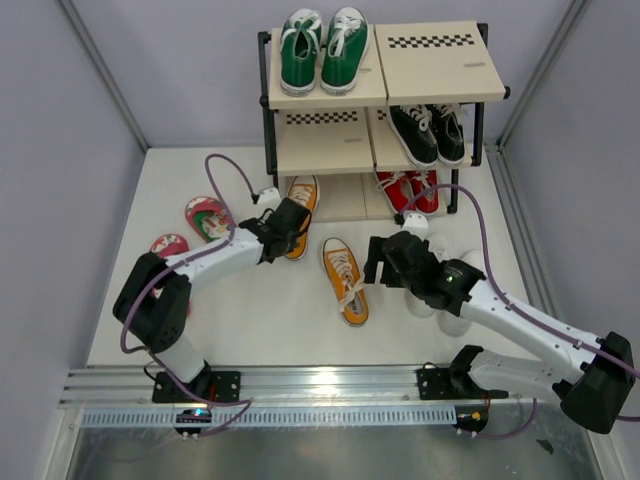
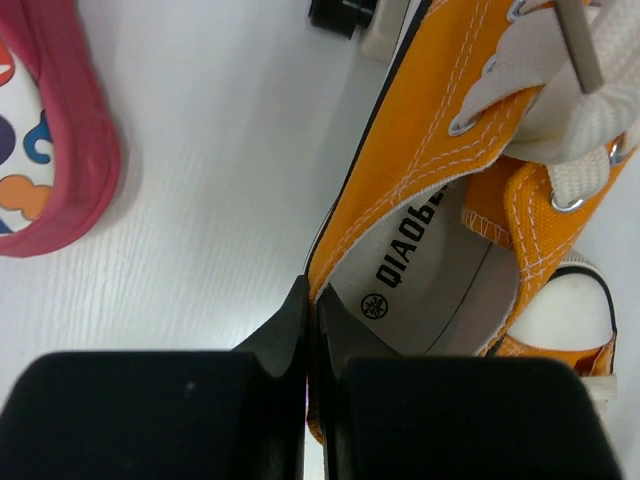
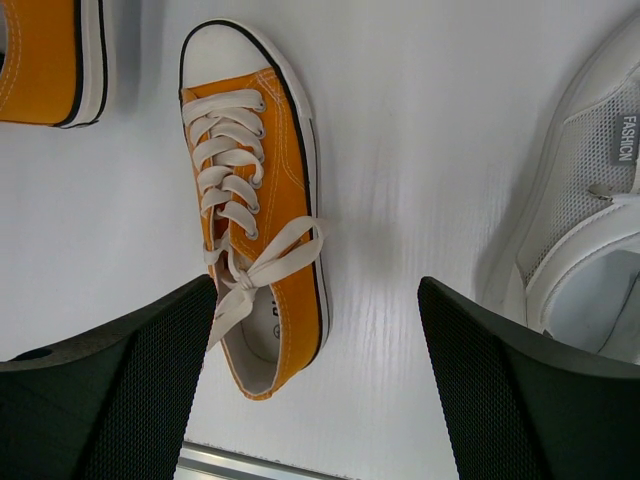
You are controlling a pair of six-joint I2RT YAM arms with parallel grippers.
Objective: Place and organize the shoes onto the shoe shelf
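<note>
White smooth tabletop (image 2: 220,150) — stitched orange canvas sneaker (image 2: 420,150).

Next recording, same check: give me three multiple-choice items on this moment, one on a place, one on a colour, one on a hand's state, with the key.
1. Where on the shoe shelf do the green sneakers sit?
A) top tier, left half
B) middle tier, right half
C) bottom tier, left half

2. What colour is the pair on the middle tier?
A) white
B) black
C) pink

3. What is the left hand doing?
A) open, holding nothing
B) shut on nothing
C) shut on the side wall of an orange sneaker

Key:
1 A: the top view shows them beside the bare right board.
2 B: the black sneakers stand on its right half.
3 C: the left wrist view shows it pinching the canvas edge.
</note>
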